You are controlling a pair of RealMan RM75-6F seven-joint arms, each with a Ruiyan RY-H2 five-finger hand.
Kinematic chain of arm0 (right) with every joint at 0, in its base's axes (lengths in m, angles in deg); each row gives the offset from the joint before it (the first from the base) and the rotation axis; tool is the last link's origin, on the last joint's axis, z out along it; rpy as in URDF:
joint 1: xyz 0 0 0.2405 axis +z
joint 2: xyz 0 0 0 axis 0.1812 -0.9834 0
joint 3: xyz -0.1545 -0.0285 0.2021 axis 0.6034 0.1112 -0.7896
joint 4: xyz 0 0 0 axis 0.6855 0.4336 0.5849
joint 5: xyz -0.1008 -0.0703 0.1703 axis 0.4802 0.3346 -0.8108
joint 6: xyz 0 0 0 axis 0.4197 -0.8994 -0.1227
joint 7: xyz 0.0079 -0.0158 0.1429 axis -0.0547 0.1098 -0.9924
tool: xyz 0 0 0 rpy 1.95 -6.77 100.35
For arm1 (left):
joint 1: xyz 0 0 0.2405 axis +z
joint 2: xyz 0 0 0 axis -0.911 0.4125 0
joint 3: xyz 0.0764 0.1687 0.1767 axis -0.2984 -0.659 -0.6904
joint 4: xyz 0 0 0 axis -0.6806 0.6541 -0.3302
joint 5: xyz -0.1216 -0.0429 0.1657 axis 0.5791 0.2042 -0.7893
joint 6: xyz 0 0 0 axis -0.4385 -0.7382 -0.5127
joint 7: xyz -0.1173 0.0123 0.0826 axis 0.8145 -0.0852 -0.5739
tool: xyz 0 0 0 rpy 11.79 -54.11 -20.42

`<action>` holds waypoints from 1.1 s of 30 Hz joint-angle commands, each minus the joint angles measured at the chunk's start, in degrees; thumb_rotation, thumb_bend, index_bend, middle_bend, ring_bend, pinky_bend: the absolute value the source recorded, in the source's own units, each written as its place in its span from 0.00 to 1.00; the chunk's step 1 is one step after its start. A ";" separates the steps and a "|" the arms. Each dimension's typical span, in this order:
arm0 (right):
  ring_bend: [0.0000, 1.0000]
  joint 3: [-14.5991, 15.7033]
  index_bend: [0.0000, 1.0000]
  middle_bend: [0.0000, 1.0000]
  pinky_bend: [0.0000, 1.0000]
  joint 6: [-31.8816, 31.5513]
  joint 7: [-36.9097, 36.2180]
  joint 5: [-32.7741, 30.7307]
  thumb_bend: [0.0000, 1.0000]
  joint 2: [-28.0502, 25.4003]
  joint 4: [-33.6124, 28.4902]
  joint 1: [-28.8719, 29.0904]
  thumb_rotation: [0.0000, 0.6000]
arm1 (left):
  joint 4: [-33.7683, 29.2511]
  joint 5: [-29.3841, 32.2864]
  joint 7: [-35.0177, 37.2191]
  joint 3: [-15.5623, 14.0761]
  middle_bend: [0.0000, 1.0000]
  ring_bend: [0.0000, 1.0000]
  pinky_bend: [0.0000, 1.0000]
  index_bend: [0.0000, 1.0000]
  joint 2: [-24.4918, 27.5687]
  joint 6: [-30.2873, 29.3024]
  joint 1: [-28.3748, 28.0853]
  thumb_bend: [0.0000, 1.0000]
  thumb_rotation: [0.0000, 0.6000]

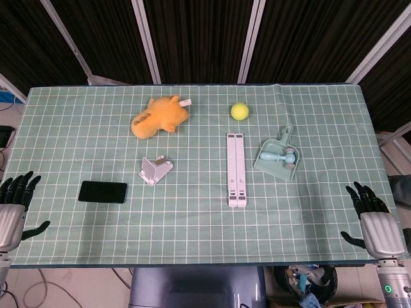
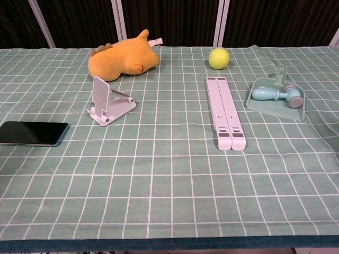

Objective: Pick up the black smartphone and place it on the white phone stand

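Note:
The black smartphone [image 1: 103,192] [image 2: 33,133] lies flat on the green checked cloth at the left side. The white phone stand [image 1: 155,171] [image 2: 108,102] sits unfolded a little to its right and further back. My left hand [image 1: 14,205] hovers at the table's left edge, left of the phone, fingers spread and holding nothing. At the right edge my right hand [image 1: 372,218] is likewise spread and empty. Neither hand appears in the chest view.
An orange plush toy [image 1: 159,116] lies at the back, with a yellow ball [image 1: 239,111] to its right. A folded white laptop stand [image 1: 236,169] lies mid-table. A teal dustpan [image 1: 277,157] holding a toy hammer sits at the right.

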 commanded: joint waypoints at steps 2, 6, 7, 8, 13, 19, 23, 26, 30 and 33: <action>0.00 0.02 0.00 0.00 0.21 -0.04 -0.40 0.16 0.06 -0.04 0.10 0.01 1.00 | -0.25 0.30 -0.27 -0.11 0.00 0.00 0.00 0.00 0.06 0.48 0.00 0.04 1.00; 0.00 0.04 0.00 0.00 0.21 0.06 -0.63 0.17 0.06 -0.05 0.10 0.05 1.00 | -0.59 0.52 -0.35 -0.09 0.00 0.00 0.00 0.00 0.21 0.76 -0.02 0.04 1.00; 0.00 0.06 0.00 0.00 0.21 0.10 -0.67 0.16 0.06 -0.05 0.07 0.05 1.00 | -0.60 0.50 -0.33 -0.10 0.00 0.00 0.00 0.00 0.24 0.76 -0.01 0.04 1.00; 0.00 0.08 0.00 0.00 0.21 0.16 -0.76 0.14 0.06 -0.06 -0.02 0.05 1.00 | -0.57 0.46 -0.30 -0.11 0.00 0.00 0.00 0.00 0.26 0.77 0.00 0.04 1.00; 0.00 0.10 0.00 0.00 0.21 0.37 -0.58 0.02 0.06 0.09 -0.20 0.12 1.00 | -0.72 0.78 0.15 -0.01 0.00 0.00 0.00 0.00 0.33 1.20 -0.10 0.04 1.00; 0.00 0.00 0.00 0.00 0.21 0.63 -0.53 -0.35 0.06 0.14 -0.28 0.19 1.00 | -0.95 1.10 -0.39 -0.10 0.00 0.00 0.00 0.00 0.38 2.12 -0.39 0.04 1.00; 0.00 0.09 0.00 0.00 0.21 0.58 -0.59 -0.22 0.06 0.03 -0.30 0.15 1.00 | -1.33 1.26 -0.60 -0.20 0.00 0.00 0.00 0.00 0.56 2.57 -0.48 0.04 1.00; 0.00 -0.01 0.00 0.00 0.21 0.81 -0.92 -0.64 0.06 -0.09 -0.26 0.15 1.00 | -1.84 1.68 -1.20 -0.11 0.00 0.00 0.00 0.00 0.77 3.71 -1.02 0.04 1.00; 0.00 0.02 0.00 0.00 0.21 1.52 -1.92 -0.90 0.06 -0.49 -0.50 0.35 1.00 | -4.08 4.95 -6.92 0.66 0.00 0.00 0.02 0.00 2.75 11.08 -4.82 0.04 1.00; 0.00 0.16 0.00 0.00 0.21 1.78 -2.15 -0.69 0.06 -0.58 -0.51 0.48 1.00 | -5.90 8.62 -11.85 1.28 0.00 0.00 0.05 0.00 4.09 17.26 -8.08 0.06 1.00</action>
